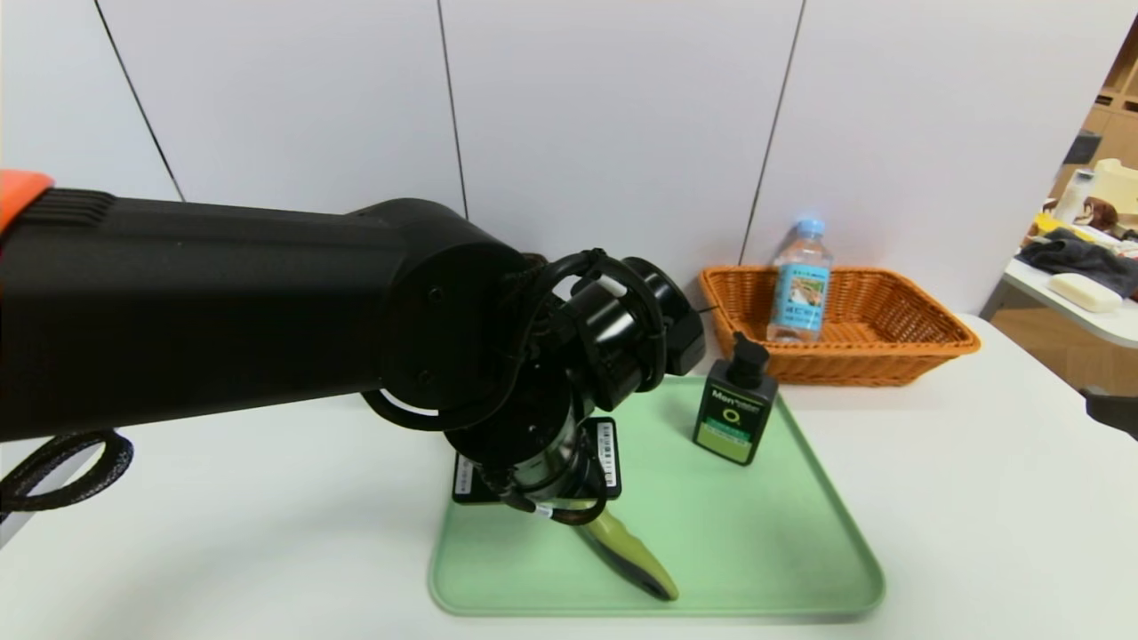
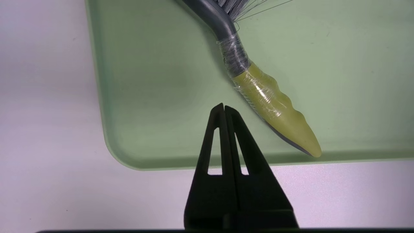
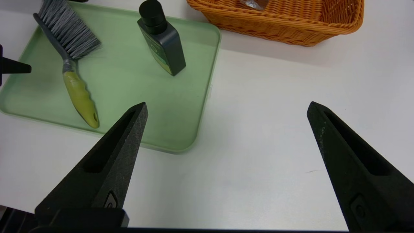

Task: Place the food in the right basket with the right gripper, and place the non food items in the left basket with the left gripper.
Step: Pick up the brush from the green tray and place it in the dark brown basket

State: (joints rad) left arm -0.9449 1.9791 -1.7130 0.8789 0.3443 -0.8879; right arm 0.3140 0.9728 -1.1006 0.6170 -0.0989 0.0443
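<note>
Surface: white table, green tray.
Left gripper: fingers pressed together, empty, beside scrub brush.
Right gripper: spread wide over table.
Water bottle: upright in orange basket.

tray: pale green
my basket: orange wicker
brush: grey bristles, olive handle
pump bottle: black, green label

Pale grey wall panels split by thin dark seams behind a white table. Off to the right, a second white table holding clutter, wooden shelving beyond.
</note>
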